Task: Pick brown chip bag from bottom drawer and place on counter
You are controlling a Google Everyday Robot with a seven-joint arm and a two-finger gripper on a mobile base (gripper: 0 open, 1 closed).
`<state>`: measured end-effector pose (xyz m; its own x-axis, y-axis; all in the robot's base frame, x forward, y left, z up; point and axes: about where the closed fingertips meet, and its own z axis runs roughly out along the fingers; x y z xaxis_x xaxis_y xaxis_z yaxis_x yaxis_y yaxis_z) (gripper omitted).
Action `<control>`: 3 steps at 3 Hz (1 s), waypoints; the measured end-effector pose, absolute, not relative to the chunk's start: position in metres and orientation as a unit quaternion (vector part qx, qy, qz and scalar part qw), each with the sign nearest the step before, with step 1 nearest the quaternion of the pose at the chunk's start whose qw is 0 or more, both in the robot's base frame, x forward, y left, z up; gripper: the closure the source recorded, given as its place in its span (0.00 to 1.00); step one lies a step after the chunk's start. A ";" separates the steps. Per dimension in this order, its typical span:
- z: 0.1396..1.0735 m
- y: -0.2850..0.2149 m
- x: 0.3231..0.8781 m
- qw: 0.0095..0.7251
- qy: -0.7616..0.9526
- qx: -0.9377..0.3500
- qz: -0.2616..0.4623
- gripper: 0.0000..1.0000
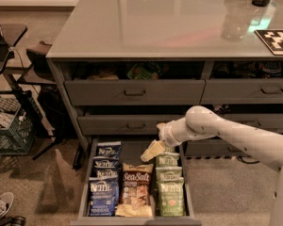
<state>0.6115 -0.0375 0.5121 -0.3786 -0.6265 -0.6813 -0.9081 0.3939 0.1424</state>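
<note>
The brown chip bag (136, 187) lies flat in the middle of the open bottom drawer (85, 182), with its white "Sea Salt" lettering facing up. My cream gripper (151, 151) hangs over the back of the drawer, just above and behind the bag's far right corner, angled down to the left. It holds nothing. The white arm (226, 133) reaches in from the right. The glossy light-grey counter (155, 22) tops the cabinet.
Blue Kettle bags (104, 182) lie left of the brown bag and green Kettle bags (169, 187) lie right of it. Two handled drawers (134, 92) above stand slightly open. A dark green crate (9, 126) sits on the floor at left. A checkered marker (278, 39) lies on the counter.
</note>
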 end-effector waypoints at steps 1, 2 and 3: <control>0.493 -0.041 0.609 0.253 0.801 -0.481 0.251 0.00; 0.435 -0.040 0.595 0.239 0.813 -0.464 0.258 0.00; 0.365 -0.030 0.576 0.226 0.817 -0.460 0.264 0.00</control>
